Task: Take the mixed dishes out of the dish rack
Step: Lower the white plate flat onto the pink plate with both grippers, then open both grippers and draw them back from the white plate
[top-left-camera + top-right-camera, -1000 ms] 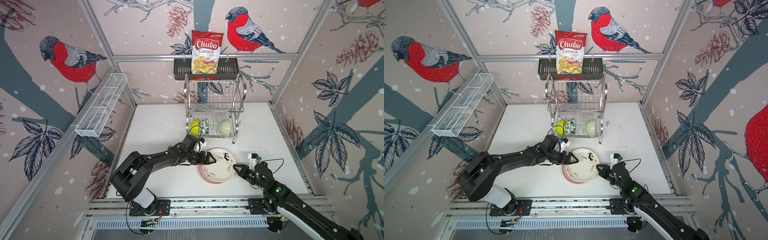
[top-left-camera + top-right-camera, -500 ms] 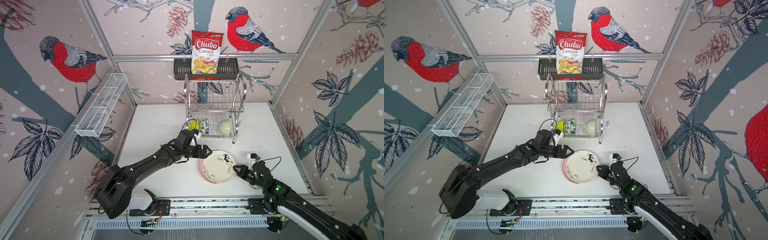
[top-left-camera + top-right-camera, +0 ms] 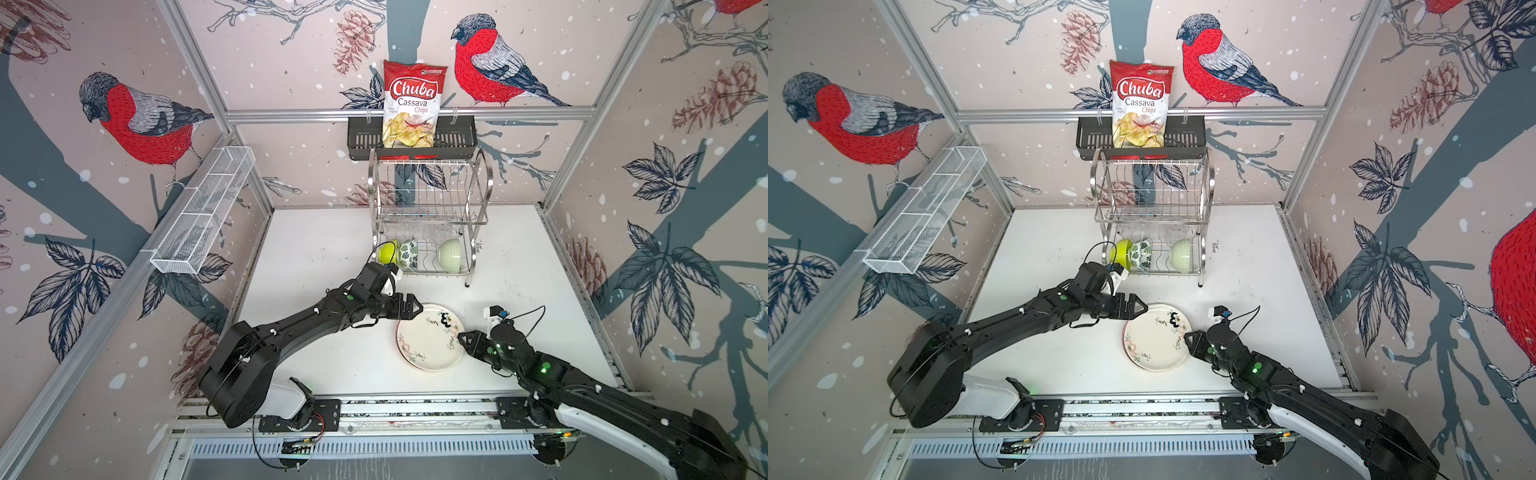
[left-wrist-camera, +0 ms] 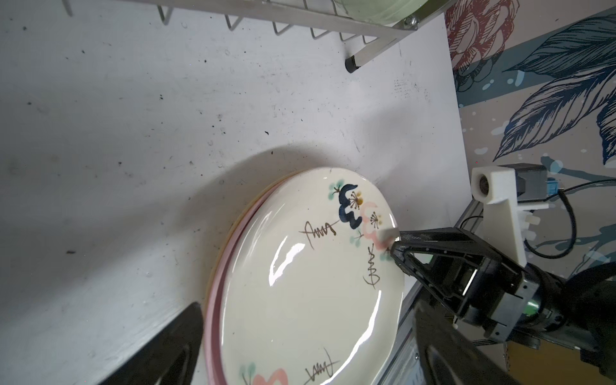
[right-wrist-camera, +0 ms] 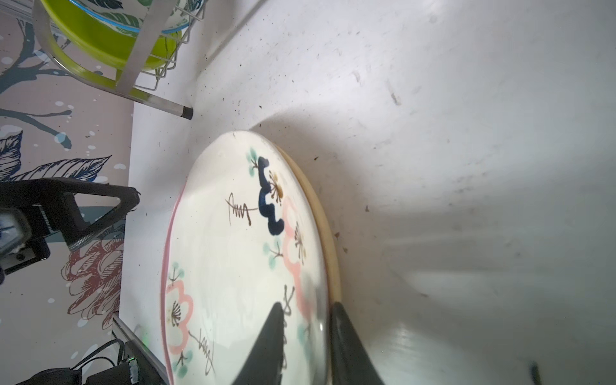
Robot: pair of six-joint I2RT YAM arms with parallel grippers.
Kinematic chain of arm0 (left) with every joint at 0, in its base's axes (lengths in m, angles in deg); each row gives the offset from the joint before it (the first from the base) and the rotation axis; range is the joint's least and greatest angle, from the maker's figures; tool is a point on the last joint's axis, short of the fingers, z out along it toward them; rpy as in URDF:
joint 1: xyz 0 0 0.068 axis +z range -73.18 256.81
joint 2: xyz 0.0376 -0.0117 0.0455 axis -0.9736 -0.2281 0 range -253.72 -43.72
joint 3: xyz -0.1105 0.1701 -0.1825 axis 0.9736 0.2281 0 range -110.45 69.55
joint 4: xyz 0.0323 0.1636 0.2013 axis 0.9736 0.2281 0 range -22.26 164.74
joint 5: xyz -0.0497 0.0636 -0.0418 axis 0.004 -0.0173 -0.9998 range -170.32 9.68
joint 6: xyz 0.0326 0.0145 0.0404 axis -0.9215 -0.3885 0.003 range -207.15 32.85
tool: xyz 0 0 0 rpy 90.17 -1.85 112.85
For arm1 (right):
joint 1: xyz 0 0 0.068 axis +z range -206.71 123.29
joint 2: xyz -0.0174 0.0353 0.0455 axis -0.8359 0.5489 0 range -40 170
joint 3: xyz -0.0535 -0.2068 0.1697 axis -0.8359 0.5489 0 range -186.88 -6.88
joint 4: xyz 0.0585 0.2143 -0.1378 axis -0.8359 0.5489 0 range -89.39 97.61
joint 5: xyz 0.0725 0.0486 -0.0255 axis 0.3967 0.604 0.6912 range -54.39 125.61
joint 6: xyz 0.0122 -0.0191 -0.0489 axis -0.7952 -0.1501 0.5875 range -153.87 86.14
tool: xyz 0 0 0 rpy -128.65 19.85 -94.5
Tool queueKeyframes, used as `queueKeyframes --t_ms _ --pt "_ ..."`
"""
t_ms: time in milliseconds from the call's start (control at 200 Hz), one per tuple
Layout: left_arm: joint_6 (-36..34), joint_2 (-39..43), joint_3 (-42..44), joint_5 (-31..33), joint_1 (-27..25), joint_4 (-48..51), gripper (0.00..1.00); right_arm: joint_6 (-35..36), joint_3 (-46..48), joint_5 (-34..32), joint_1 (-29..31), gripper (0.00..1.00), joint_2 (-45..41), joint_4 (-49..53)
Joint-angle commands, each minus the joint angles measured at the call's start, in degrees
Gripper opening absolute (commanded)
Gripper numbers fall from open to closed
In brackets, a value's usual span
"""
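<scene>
The cream doodle plate (image 3: 430, 343) (image 3: 1156, 343) lies on top of the pink plate (image 4: 213, 293) and the tan plate (image 5: 328, 240) on the white table. My right gripper (image 3: 461, 340) (image 5: 306, 306) is at the stack's right rim. Its jaws are slightly parted, one finger over the cream plate's face and the other outside the rim. My left gripper (image 3: 409, 307) (image 4: 310, 360) hangs wide open over the stack's far left edge, holding nothing. The dish rack (image 3: 430, 216) holds a lime bowl (image 3: 387, 251), a leaf-patterned bowl (image 3: 409, 253) and a pale green bowl (image 3: 451, 253) on its lower tier.
A chips bag (image 3: 413, 104) stands in a black slotted basket (image 3: 361, 139) on the back rail above the rack. A white mesh tray (image 3: 203, 212) hangs on the left wall. The rack's front right leg (image 3: 468, 284) stands just beyond the plates.
The cream plate has settled flat onto the stack. My right jaws have parted from its rim. The left arm has swung its elbow out, and its gripper stays by the plate's far left edge.
</scene>
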Motion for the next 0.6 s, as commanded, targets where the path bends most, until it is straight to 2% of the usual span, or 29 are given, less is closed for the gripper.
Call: queueKeyframes --t_ms 0,315,460,595 --pt "-0.3 0.4 0.1 0.5 0.1 -0.7 0.97 0.9 0.4 -1.0 -0.4 0.39 0.1 -1.7" --pt "-0.6 4.3 -0.3 3.8 1.0 1.8 0.97 3.0 -2.8 -3.3 -0.9 0.77 -3.4 4.9" --pt "-0.8 7.7 0.4 4.1 3.8 2.5 0.97 4.9 -5.2 -3.8 -2.0 0.85 -4.5 7.6" --pt "-0.6 12.3 1.9 5.4 7.1 2.2 0.97 6.5 -7.1 -4.1 -2.9 0.87 -4.3 7.2"
